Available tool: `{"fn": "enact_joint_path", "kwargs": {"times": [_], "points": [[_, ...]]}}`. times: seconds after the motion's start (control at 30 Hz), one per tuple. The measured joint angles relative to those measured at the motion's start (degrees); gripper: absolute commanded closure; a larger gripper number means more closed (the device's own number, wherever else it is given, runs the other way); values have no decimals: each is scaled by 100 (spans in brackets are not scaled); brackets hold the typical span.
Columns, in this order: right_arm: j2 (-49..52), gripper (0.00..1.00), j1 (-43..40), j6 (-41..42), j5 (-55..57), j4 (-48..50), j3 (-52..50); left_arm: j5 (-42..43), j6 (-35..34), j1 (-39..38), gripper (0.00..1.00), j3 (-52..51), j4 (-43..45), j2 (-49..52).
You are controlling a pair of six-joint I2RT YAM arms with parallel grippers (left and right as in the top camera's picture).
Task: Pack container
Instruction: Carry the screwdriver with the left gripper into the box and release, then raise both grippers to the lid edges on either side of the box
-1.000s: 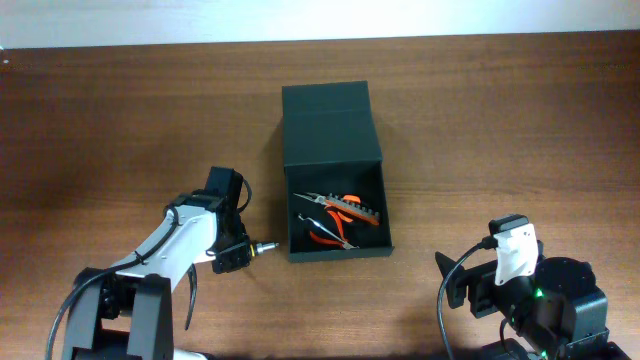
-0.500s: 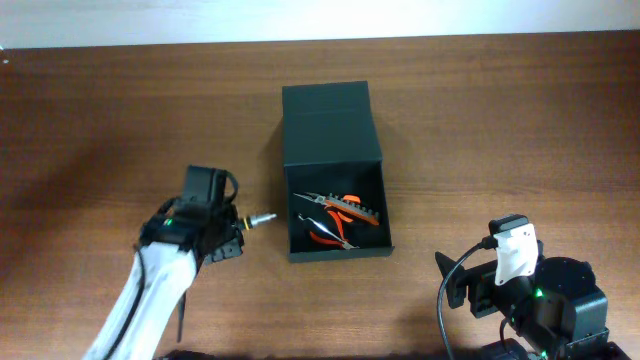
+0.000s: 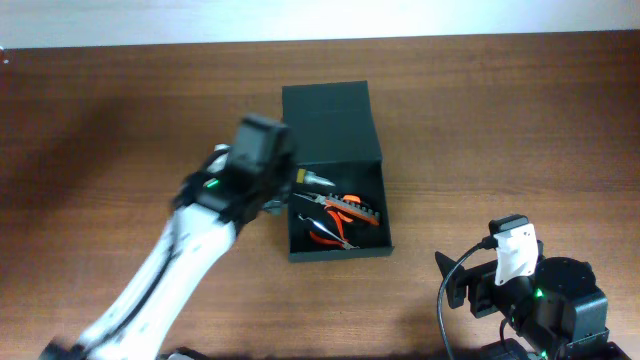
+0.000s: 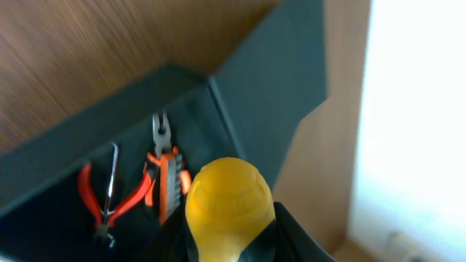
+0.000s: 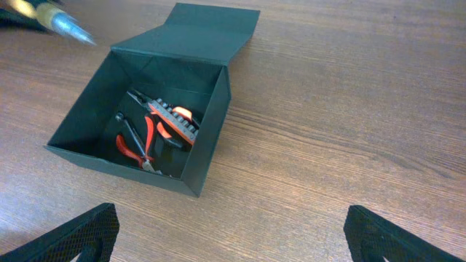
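1. Brown wood-grain tabletop (image 3: 520, 120) fills the overhead view, with a pale strip along its far edge. The container (image 3: 330, 125) sits near the middle, a dark green-black box standing open.
2. Its flap lid lies folded back flat on the tabletop on the far side, away from the arms.
3. Inside the open compartment lie several hand tools. The orange-handled pliers (image 3: 330, 232) are towards the near wall. A second orange tool with metal jaws (image 3: 342, 207) lies just beyond them, close beside them; whether the two touch I cannot tell.
4. From the right wrist view the container (image 5: 211, 124) shows its near corner, and several hand tools rest in it.
5. The left tool (image 4: 229, 244) is clamped on a screwdriver (image 4: 229, 200). Its rounded yellow handle sits between the dark fingers (image 4: 298, 236).
6. Overhead, the screwdriver's metal tip (image 3: 313, 178) points over the far left corner of the compartment, just past the left wall, near the lid's hinge line. It appears to be above the box; whether it touches anything I cannot tell.
7. The left arm reaches in from the near left, blurred in the overhead view.
8. The right tool (image 5: 233, 236) stands at the near right, well apart from the container. Its fingers (image 5: 80, 233) are spread wide apart and hold nothing.
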Motion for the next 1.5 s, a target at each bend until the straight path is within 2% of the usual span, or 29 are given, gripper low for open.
{"fn": "enact_joint_path", "kwargs": {"times": [0.23, 0.47, 0.57, 0.6, 0.63, 0.77, 0.8, 1.13, 1.2, 1.33, 1.5], "points": [[0, 1, 0, 0, 0, -2, 0, 507, 109, -409, 88, 227, -11, 1550], [0, 1, 0, -2, 0, -2, 0, 791, 166, -461, 86, 229, 151, 2223], [0, 1, 0, 0, 0, -2, 0, 833, 168, -461, 71, 229, 168, 2304], [0, 1, 0, 4, 0, -4, 0, 833, 168, -459, 64, 229, 173, 2317], [0, 1, 0, 2, 0, -4, 0, 833, 170, -459, 50, 229, 170, 2323], [0, 1, 0, 0, 0, -2, 0, 857, 219, -461, 25, 240, 181, 2326], [0, 1, 0, 4, 0, -2, 0, 855, 229, -461, 21, 245, 181, 2326], [0, 1, 0, 2, 0, -2, 0, 815, 378, -459, 13, 258, 177, 2100], [0, 1, 0, 2, 0, -4, 0, 737, 590, -461, 0, 258, 175, 1805], [0, 1, 0, 2, 0, -2, 0, 433, 1364, -448, 1, 258, 181, 796], [0, 1, 0, 0, 0, -4, 0, 66, 3010, -179, 1, 293, 96, -662]]}}
